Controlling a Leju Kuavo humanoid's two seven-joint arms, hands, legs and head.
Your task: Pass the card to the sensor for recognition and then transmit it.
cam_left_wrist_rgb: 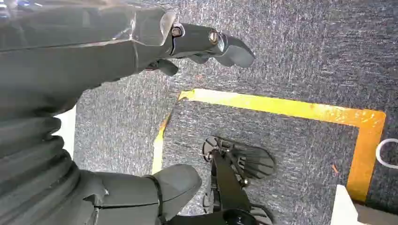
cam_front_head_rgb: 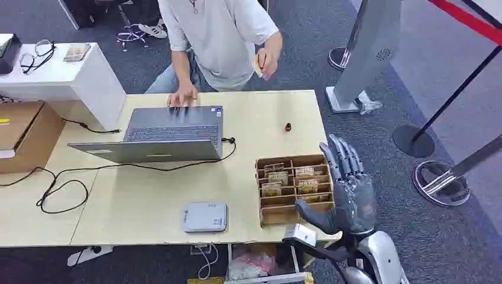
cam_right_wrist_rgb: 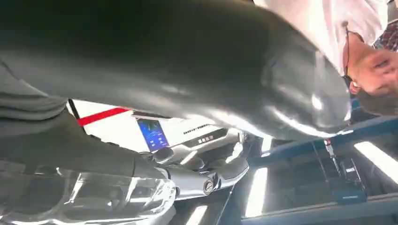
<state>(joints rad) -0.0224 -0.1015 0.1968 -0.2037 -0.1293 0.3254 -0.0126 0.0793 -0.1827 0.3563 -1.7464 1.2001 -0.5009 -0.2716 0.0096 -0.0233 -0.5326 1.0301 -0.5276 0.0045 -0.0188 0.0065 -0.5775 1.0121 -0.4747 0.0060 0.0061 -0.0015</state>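
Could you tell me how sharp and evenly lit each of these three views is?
Head view: even, soft light, and the right hand and card box are sharp. Left wrist view: the carpet is crisp, with glare on the left hand. Right wrist view: its own hand is a blurred, glossy mass, against bright ceiling lights.

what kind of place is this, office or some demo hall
Probably a demo or exhibition hall rather than a plain office. Grey carpet carries stanchion posts with a red barrier belt, a standing kiosk sits beside the wooden table, and a person works a laptop at it like a reception desk.
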